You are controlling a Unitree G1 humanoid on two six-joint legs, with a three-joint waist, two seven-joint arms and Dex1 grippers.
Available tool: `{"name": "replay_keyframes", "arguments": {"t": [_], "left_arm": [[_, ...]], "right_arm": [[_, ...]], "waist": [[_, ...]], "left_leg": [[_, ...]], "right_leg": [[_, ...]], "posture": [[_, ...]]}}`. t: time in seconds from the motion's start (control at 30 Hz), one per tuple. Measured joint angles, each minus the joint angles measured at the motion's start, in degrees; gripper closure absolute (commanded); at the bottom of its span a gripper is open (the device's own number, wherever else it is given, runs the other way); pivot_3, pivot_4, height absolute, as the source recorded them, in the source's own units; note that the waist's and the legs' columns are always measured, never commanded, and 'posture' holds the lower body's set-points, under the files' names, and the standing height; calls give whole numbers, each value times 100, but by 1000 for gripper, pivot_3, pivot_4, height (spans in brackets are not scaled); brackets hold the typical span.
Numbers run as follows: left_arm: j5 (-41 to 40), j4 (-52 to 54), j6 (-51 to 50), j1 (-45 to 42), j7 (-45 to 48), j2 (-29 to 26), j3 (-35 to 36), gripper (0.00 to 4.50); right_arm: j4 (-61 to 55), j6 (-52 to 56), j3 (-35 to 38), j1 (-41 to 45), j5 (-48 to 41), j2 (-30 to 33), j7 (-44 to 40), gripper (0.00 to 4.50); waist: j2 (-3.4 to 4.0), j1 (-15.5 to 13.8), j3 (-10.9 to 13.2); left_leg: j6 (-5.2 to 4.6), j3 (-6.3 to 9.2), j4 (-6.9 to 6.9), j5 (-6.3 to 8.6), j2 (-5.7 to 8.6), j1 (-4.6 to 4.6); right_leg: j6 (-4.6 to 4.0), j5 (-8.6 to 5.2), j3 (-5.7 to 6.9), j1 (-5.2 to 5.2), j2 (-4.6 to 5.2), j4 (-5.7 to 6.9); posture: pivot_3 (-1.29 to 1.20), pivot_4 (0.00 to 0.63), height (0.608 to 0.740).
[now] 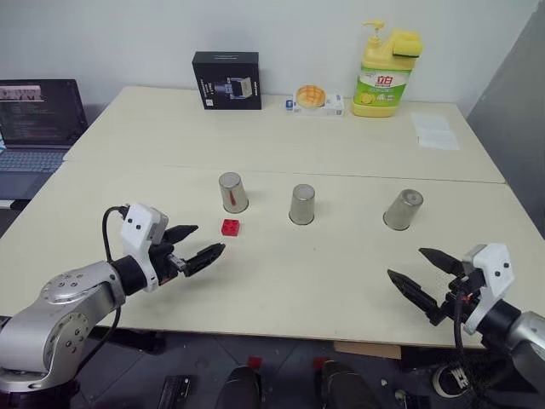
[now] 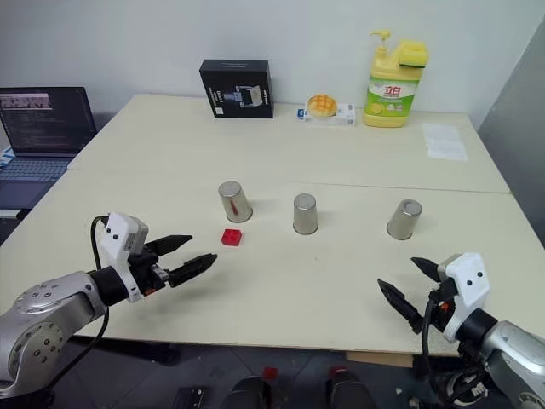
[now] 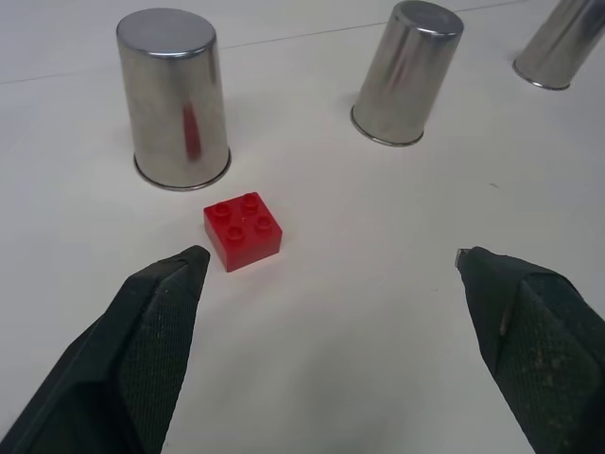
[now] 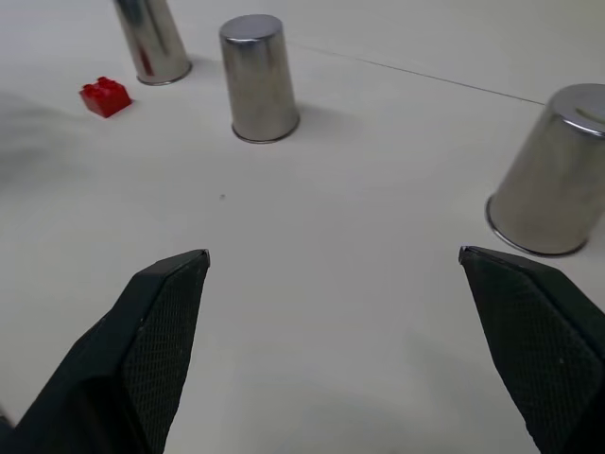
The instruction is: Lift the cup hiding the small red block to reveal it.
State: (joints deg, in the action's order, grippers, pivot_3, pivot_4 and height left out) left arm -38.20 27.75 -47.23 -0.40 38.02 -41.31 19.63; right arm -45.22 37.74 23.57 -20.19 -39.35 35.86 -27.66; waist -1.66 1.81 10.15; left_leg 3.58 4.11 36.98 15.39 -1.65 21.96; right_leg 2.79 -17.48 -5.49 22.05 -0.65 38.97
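- At the near edge of the table [image 1: 281,298], your left gripper [image 1: 197,244] hovers low with its two black fingers spread wide and nothing between them, pointing forward and toward the middle, slightly nose-down.
- On the opposite near corner, your right gripper [image 1: 426,274] mirrors that pose: jaws wide apart, empty, angled inward over bare tabletop.
- Just beyond the left fingertips, the small red block [image 1: 230,227] sits out in the open, studs up, uncovered.
- Watch that left arm: any forward reach along its present line could nudge the block and slide it, since the fingertips are already near it.
- Right behind the block stands the left cup [image 1: 232,192], upside down and apart from the block, not touching it; its steel side shows a red reflection.
- Past it in the same row, the middle cup [image 1: 301,204] and the right cup [image 1: 403,209] are also inverted, well apart from each other.
- The cups are smooth, tapered and light-looking, so I judge an off-centre pinch could tip or skid one.
- You risk lifting a cup needlessly: judging by the exposed block, no cup is hiding it yet.
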Motion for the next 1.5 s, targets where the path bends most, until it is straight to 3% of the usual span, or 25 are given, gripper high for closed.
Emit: {"name": "replay_keyframes", "arguments": {"t": [1.5], "left_arm": [[62,-41,173,-20,126,-5,-145,49]], "right_arm": [[44,-204,-234,-21,100,-89,54,0]], "waist": [[0,-1,0]], "left_leg": [[0,1,0,0,-1,0]], "right_leg": [[0,0,2,-1,0,2]], "posture": [[0,150,740]]}}
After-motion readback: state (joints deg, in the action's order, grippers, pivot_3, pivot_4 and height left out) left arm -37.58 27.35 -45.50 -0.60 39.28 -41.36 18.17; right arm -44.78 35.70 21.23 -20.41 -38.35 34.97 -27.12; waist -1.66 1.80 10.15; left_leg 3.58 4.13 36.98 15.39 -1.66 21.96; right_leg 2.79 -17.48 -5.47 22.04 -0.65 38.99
